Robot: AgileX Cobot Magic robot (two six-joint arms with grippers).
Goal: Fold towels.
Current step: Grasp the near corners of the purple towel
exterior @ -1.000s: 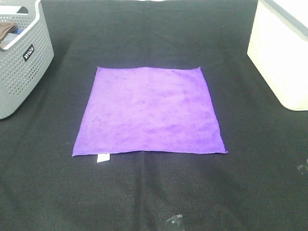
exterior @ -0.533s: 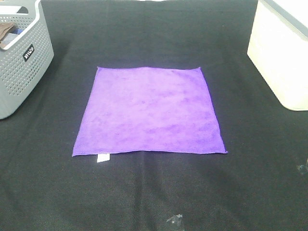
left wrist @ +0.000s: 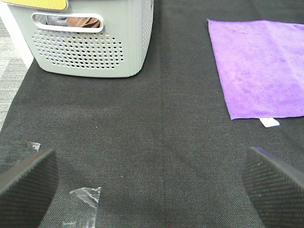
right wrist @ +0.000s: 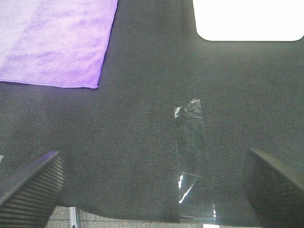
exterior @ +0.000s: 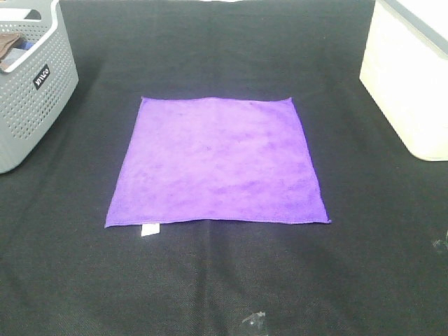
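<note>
our left fingers (left wrist: 28,183) and right fingers (right wrist: 31,185) were spread, empty; the towel (exterior: 217,164) lay unfolded, so we judged that grasping its near corners came next.

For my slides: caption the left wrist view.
Open left pincer over black mat; purple towel and grey perforated basket beyond.

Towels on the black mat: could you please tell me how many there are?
1. The purple towel lies flat in the middle of the mat, between the grey basket and the white bin. Some fabric inside the basket may hide more.

Basket, bin (exterior: 409,84) cut off at edges
</note>
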